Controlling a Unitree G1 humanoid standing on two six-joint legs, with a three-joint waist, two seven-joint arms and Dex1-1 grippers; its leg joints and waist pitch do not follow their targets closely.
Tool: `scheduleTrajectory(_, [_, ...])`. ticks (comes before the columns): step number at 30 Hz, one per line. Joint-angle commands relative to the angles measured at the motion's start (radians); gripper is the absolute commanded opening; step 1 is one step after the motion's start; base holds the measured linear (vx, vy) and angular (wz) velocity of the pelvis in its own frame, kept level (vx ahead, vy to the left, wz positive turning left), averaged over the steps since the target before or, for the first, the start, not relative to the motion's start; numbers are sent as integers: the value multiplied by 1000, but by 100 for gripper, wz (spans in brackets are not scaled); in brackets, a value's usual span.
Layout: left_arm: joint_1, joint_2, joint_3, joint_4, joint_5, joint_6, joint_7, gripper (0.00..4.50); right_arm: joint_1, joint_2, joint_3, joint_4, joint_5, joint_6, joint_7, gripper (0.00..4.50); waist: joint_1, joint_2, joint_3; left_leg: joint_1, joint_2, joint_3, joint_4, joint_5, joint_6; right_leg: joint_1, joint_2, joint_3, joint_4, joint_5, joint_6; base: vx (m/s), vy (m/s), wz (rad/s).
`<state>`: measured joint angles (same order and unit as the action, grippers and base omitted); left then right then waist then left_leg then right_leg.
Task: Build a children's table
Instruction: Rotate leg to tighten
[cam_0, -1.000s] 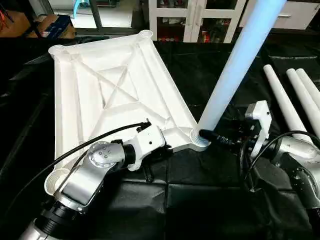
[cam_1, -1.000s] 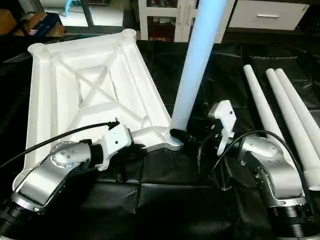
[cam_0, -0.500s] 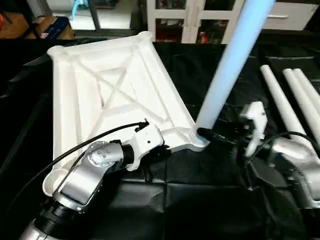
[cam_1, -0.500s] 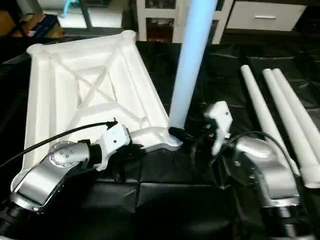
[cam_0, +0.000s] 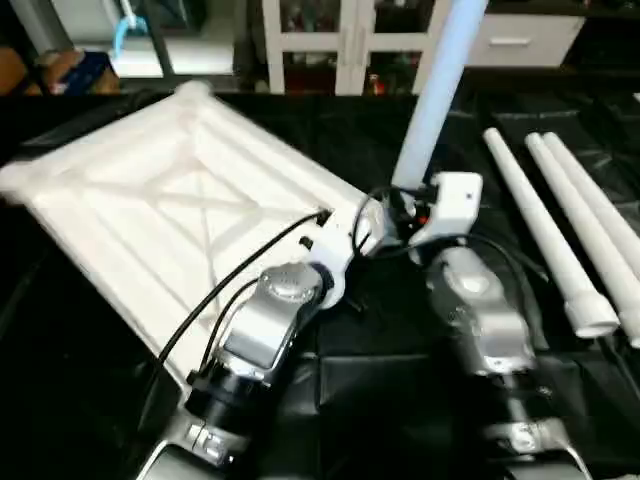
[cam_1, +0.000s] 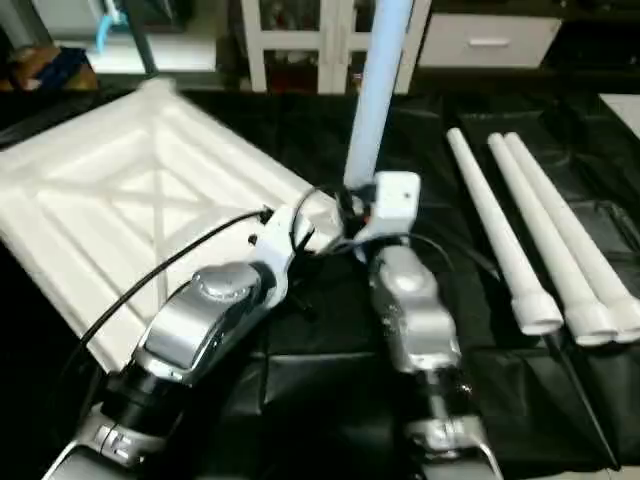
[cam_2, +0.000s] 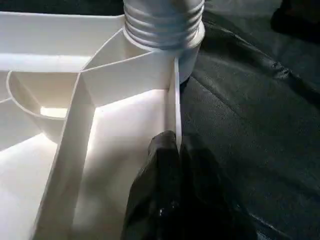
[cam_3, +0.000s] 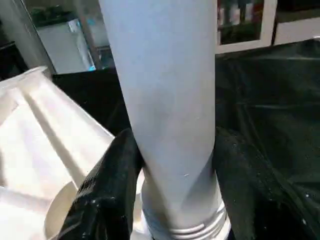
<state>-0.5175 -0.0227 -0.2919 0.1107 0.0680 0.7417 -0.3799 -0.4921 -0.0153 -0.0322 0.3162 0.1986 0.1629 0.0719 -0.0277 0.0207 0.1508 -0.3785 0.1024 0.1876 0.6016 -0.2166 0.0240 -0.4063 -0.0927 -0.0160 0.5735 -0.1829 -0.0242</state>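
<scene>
One leg (cam_3: 165, 120) stands upright in a near corner socket (cam_2: 162, 25) of the inverted table top (cam_0: 170, 210), which lies rib-side up on the black-covered work surface (cam_0: 400, 370). The right gripper (cam_3: 170, 190) has its fingers closed around the leg's base, apparently to seat it, while the left gripper (cam_2: 172, 165), jaws pinched shut on the top's thin rim wall just beside that socket, likely steadies the top. Three spare legs (cam_1: 540, 240) lie side by side toward the surface's right edge; both forearms crowd the near corner.
</scene>
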Motion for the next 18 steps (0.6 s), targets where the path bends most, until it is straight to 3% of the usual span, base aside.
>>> scheduleTrajectory(1, [20,6,-68,-49,-47,-21,-90,0,23,-18,-19,118,15,43,53,188,3,-7,-50,10,111,-66,-110,-339,-8,21,-71,40,-74,-327,-152,0,0,0])
scheduleTrajectory(2, [28,30,-72,-55,-42,-43,-108,0,28,-35,-11,94,20,32,102,188,4,-7,-53,4,113,-67,-110,-306,11,28,-73,40,-69,-277,-164,0,0,0])
scheduleTrajectory(4, [44,71,-81,-70,-39,-67,-145,0,41,-74,11,54,15,23,171,188,10,-6,-59,6,116,-61,-103,-232,50,31,-74,41,-61,-169,-190,0,0,0])
scheduleTrajectory(5, [61,112,-92,-81,-33,-100,-180,0,55,-114,26,9,16,10,231,223,12,-2,-57,4,117,-59,-102,-194,76,30,-73,40,-58,-122,-214,0,0,0])
scheduleTrajectory(6, [76,151,-106,-91,-27,-134,-212,0,67,-149,34,-29,26,0,284,258,17,-1,-58,10,119,-55,-99,-180,96,28,-73,40,-59,-114,-227,53,-20,7])
scheduleTrajectory(7, [76,151,-106,-91,-27,-134,-212,0,67,-149,34,-29,26,0,284,257,19,-2,-58,12,118,-54,-97,-172,105,27,-71,40,-58,-108,-232,0,0,0])
scheduleTrajectory(8, [91,187,-118,-102,-23,-157,-243,0,79,-182,38,-68,45,-1,343,264,21,-3,-59,11,117,-52,-95,-138,122,30,-70,40,-53,-78,-248,0,0,0])
scheduleTrajectory(9, [116,242,-136,-121,-20,-226,-298,0,103,-242,56,-129,75,-2,453,292,33,1,-63,15,118,-52,-89,-104,145,33,-71,38,-48,-41,-258,53,-15,6])
scheduleTrajectory(10, [137,284,-148,-138,-22,-277,-343,0,127,-298,72,-184,106,16,549,292,43,1,-65,21,120,-49,-82,-40,177,32,-68,37,-38,39,-266,53,-15,6])
scheduleTrajectory(12, [166,342,-161,-163,-27,-322,-395,0,166,-378,77,-261,150,50,673,304,48,2,-65,17,121,-46,-75,42,226,32,-67,37,-24,117,-278,30,-6,4])
scheduleTrajectory(15, [196,402,-161,-183,-38,-351,-442,0,203,-476,51,-314,189,76,782,335,59,5,-60,14,126,-49,-76,33,243,32,-70,34,-26,57,-282,0,0,0])
scheduleTrajectory(18, [211,420,-156,-196,-47,-361,-461,0,219,-527,37,-321,214,97,842,352,58,6,-54,16,127,-50,-87,-61,196,31,-71,36,-42,-82,-283,0,0,0])
